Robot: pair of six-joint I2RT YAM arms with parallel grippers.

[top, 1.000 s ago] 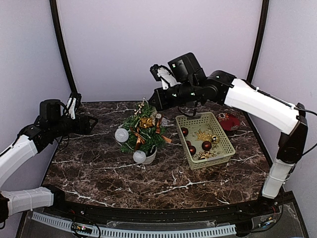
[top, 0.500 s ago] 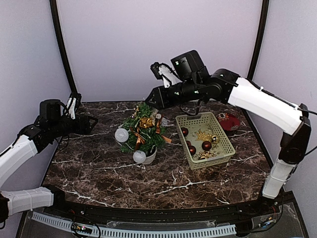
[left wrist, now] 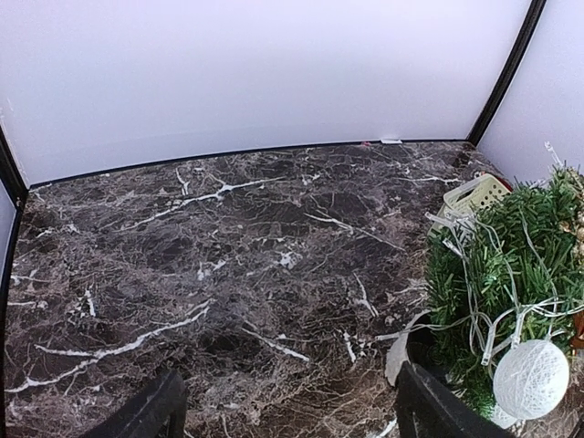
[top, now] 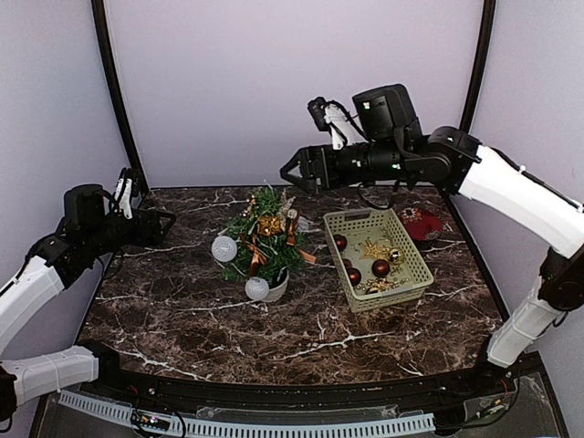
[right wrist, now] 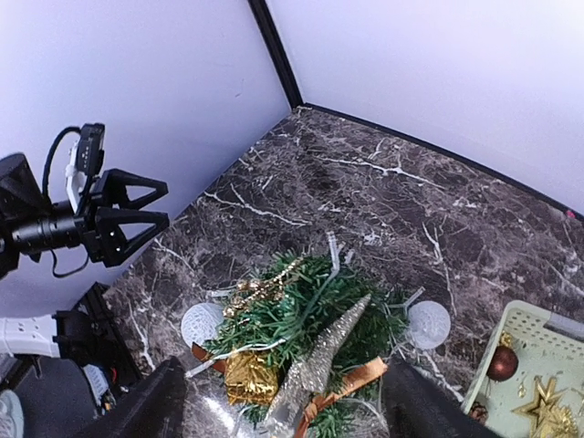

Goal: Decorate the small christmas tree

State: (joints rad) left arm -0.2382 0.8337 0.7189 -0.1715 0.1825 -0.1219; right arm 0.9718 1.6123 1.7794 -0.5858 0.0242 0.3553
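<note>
Right end effector (top: 294, 172) above upright tree (top: 263, 239)

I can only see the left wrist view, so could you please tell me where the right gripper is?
Observer: The right gripper hangs open and empty above the small christmas tree.
Operator: Thank you. What is in the basket?
Observer: The basket holds several red baubles and a gold star.
Operator: Is anything lying beyond it?
Observer: Yes, a red object lies just past the basket's far right corner.
</note>
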